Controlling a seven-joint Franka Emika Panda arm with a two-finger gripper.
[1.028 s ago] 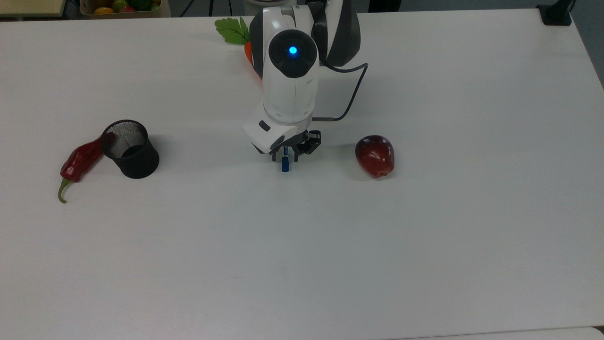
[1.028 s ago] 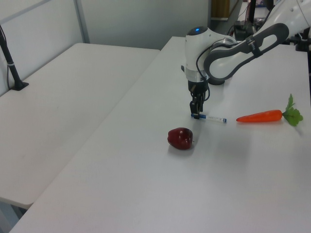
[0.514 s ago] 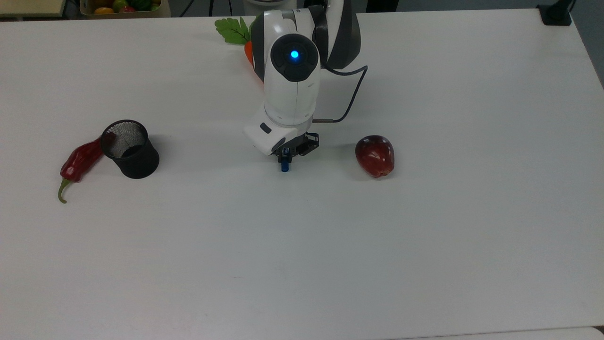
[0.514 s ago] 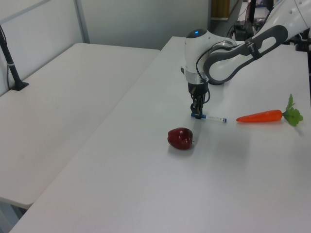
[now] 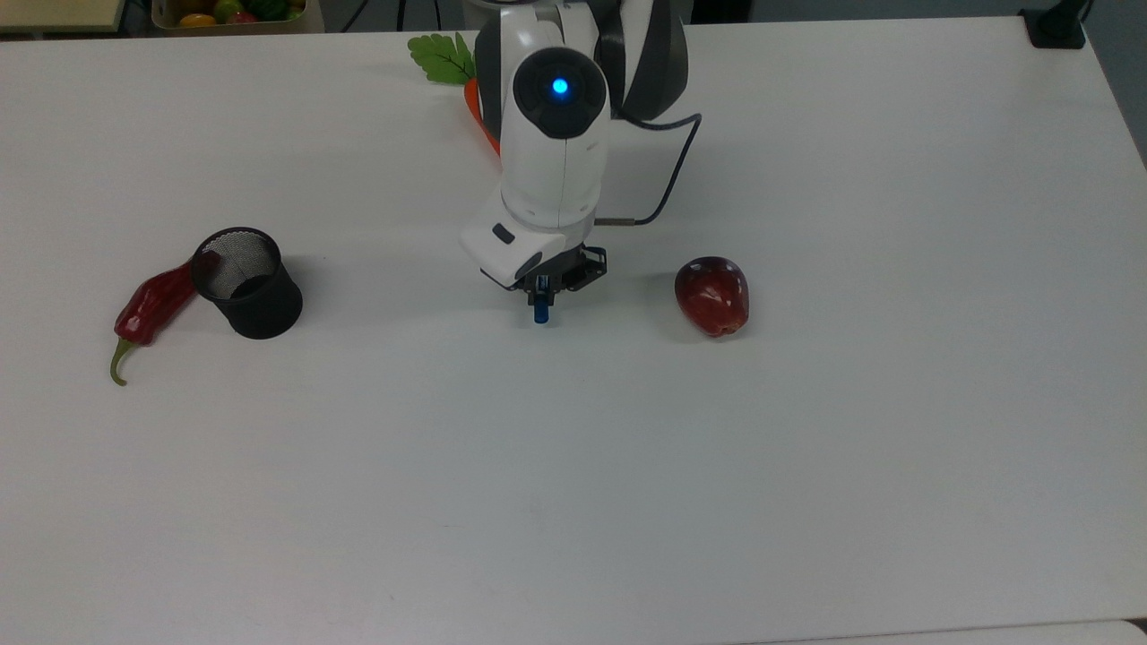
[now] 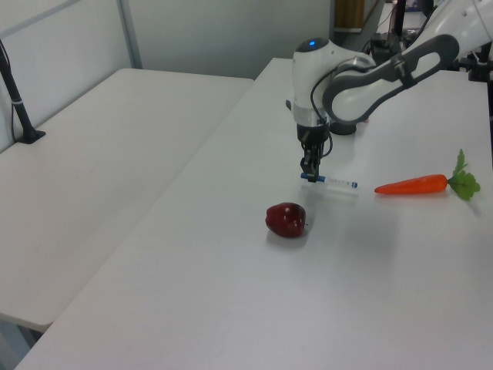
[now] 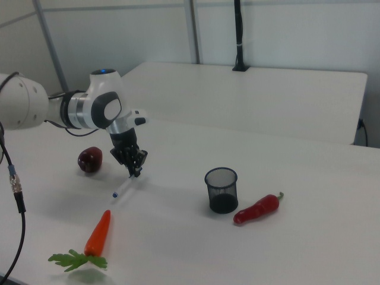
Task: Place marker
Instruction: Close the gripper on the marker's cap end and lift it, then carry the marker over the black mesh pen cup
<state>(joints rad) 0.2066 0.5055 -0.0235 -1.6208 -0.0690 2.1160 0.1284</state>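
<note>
The marker (image 6: 333, 183) is a slim white pen with a blue cap (image 5: 541, 310). My gripper (image 5: 542, 291) points down and is shut on the cap end. In the left view the gripper (image 6: 311, 174) holds the marker a little above the table, its white body reaching toward the left view's right. In the right view the marker (image 7: 123, 186) slopes down from the gripper (image 7: 136, 170), its far tip close to the tabletop.
A black mesh cup (image 5: 248, 282) stands at the top view's left with a red chilli pepper (image 5: 152, 305) lying beside it. A red apple (image 5: 712, 295) lies right of the gripper. A carrot (image 6: 412, 185) lies behind the arm. A fruit box (image 5: 228, 13) sits past the far edge.
The fingers, spread around the marker's cap a second ago, have shut on it. The gripper has risen slightly and the marker has come up off the table with it.
</note>
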